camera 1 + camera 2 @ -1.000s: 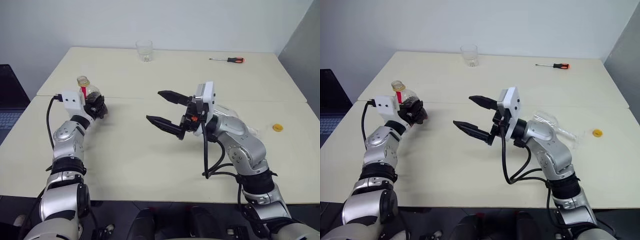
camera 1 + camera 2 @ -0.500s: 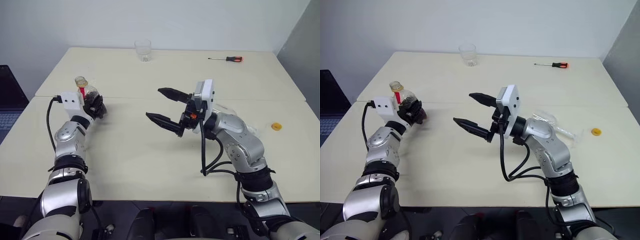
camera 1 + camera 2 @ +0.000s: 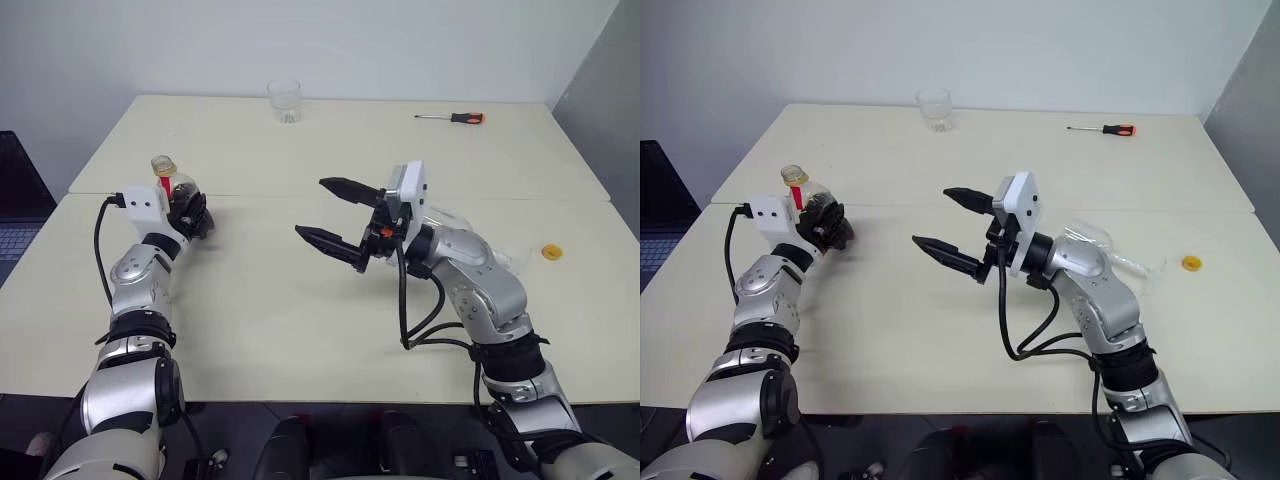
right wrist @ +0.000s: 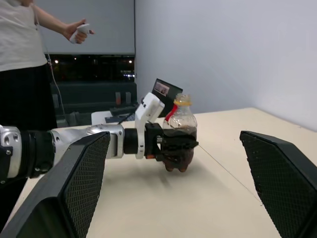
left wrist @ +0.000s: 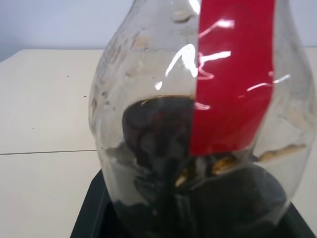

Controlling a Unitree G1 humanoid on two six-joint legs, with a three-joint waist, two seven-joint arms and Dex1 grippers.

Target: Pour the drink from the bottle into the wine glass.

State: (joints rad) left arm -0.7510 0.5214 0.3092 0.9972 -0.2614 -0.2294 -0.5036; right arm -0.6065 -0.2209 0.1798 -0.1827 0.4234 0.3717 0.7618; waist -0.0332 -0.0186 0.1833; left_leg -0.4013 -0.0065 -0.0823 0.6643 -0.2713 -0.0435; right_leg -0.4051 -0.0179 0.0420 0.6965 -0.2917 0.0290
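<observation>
Lying half-hidden behind right arm (image 3: 1090, 290), wine glass (image 3: 1110, 255)

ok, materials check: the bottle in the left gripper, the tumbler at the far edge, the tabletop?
Bottle: clear, thin plastic by the look; glare streaks and a red label strip, dark drink inside.
Tumbler: clear, glass or hard plastic; cannot tell which.
Table: matte cream surface, probably laminate; no visible grain or reflections.

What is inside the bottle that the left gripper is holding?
The bottle holds dark drink in its lower part; the upper part is clear. The left gripper and the red label cover part of it, so the exact level cannot be told.
</observation>
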